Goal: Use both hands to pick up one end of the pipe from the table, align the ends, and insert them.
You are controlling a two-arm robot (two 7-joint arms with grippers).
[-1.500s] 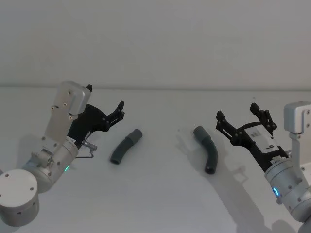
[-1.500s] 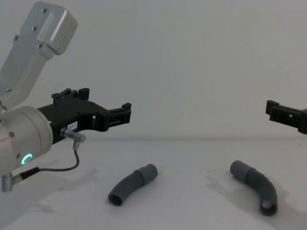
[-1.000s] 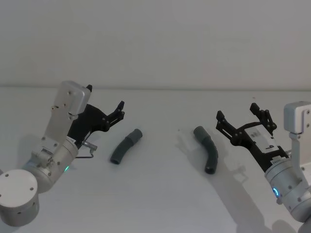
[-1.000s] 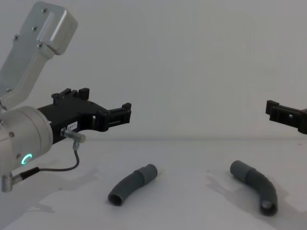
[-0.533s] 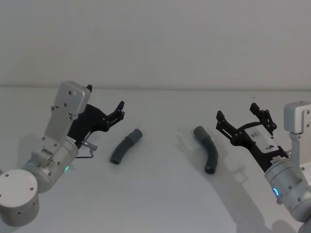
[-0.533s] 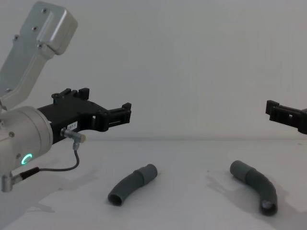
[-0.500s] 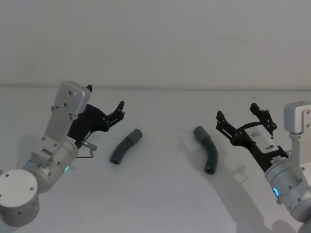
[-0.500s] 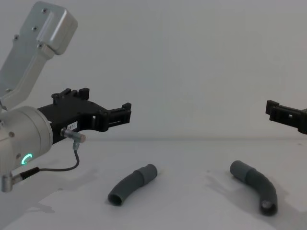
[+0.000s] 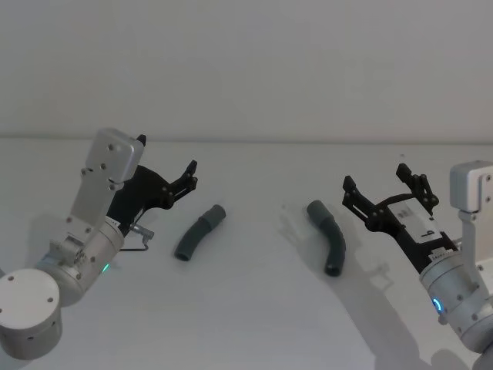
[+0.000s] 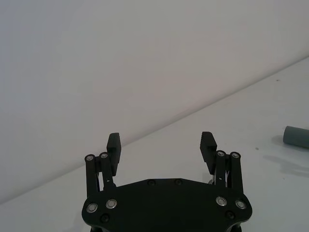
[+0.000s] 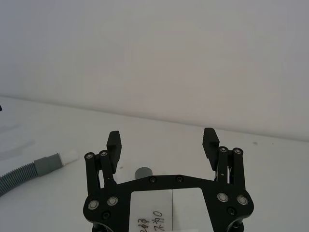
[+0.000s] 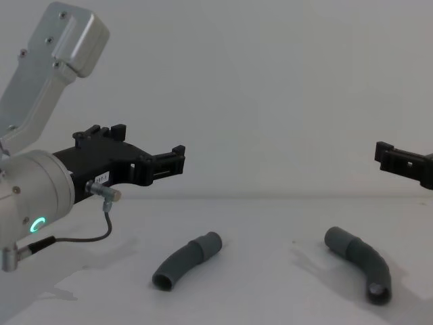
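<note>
- The pipe lies in two curved grey pieces flat on the bench (image 9: 254, 308), well apart, with a bare stretch between them
- The left piece (image 9: 199, 233) has its long axis running from near-left to far-right; its wider sleeve end points far-right, and its plain open end faces near-left; in the right wrist view this sleeve shows a whitish tip (image 11: 70, 156)
- The right piece (image 9: 328, 237) runs from far-left to near-right, bowing rightward; its sleeve end points far-left, roughly toward the other sleeve, and its dark open mouth faces near in the chest view (image 12: 358, 263)
- The left gripper (image 9: 190, 176) hangs above the bench, left of and beyond the left piece, clear of it; its fingers are spread wide and hold nothing, aimed to the right
- The right gripper (image 9: 375, 177) hovers just right of the right piece without touching it; its fingers are also spread and empty, aimed far-left
- A white label on the right gripper's body (image 11: 154, 212) carries handwritten marks; I cannot read them surely; a small white tag on the left gripper (image 12: 101, 178) is too small to read
- The bench's far edge meets the pale wall (image 9: 246, 69); open surface lies in front of both pieces
</note>
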